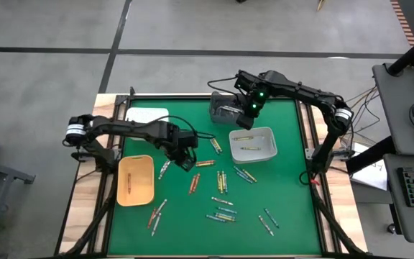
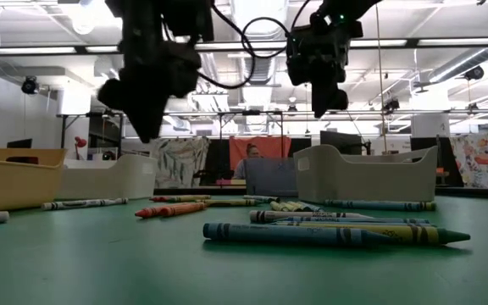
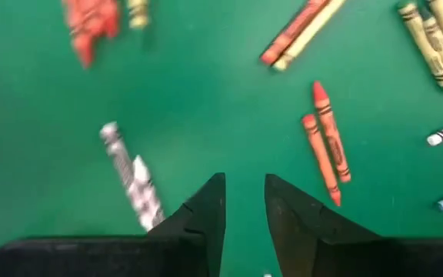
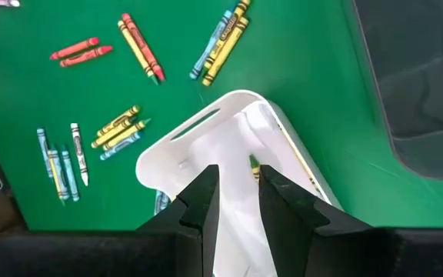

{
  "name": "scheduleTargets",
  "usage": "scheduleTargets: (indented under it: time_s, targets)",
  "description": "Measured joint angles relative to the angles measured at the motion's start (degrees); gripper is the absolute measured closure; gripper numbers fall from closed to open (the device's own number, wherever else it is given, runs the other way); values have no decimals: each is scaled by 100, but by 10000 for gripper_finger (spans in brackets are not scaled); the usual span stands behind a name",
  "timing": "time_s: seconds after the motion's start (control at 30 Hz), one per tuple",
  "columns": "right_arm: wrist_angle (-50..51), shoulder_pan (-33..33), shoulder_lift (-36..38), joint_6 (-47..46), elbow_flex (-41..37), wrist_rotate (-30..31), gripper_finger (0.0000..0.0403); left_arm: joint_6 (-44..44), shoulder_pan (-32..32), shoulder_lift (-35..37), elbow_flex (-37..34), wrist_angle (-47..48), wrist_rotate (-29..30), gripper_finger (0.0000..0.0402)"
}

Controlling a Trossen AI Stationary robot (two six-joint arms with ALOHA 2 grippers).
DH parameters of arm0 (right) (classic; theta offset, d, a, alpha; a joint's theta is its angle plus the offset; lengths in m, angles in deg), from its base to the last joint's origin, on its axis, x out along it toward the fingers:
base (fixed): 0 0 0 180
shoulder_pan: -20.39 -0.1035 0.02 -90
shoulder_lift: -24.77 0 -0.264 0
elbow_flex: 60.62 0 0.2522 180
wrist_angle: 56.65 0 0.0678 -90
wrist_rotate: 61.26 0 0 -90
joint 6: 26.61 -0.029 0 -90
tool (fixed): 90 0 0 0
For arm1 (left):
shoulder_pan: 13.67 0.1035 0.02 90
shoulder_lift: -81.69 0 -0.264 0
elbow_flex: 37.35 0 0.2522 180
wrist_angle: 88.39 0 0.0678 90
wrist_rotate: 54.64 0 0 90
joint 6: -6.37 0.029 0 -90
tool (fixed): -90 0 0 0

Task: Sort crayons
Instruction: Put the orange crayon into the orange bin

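Left hand (image 3: 244, 201) slightly spread, empty, above crayons (image 3: 325, 142), wrapper print unreadable.

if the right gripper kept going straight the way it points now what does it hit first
Most likely the white bin: the right gripper points down into it, jaws slightly apart and empty. A yellow crayon lies just beyond them, though depth is unclear.

The green bench (image 1: 286, 237) carried loose crayons (image 1: 223, 181) scattered just beyond the left pincer (image 1: 187, 160), a yellow tray (image 1: 136, 180) beside that pincer, and a white bin (image 1: 253, 144) and grey bin (image 1: 225, 111) under the right pincer (image 1: 251, 108).
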Motion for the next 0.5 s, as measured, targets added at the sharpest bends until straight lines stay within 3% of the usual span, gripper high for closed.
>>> scheduleTargets:
  time_s: [0.2, 0.3, 0.5]
  targets:
    - [-36, 1, 7, -200, -4, -4, 321, 1941, 20, -216, 24, -705, 4, 336]
    - [-12, 2, 53, -196, 10, -4, 321, 2901, 76, -218, -11, -961, 277, 344]
    - [-149, 2, 104, -326, 10, -2, 321, 3645, 416, -200, -202, -1546, 779, 364]
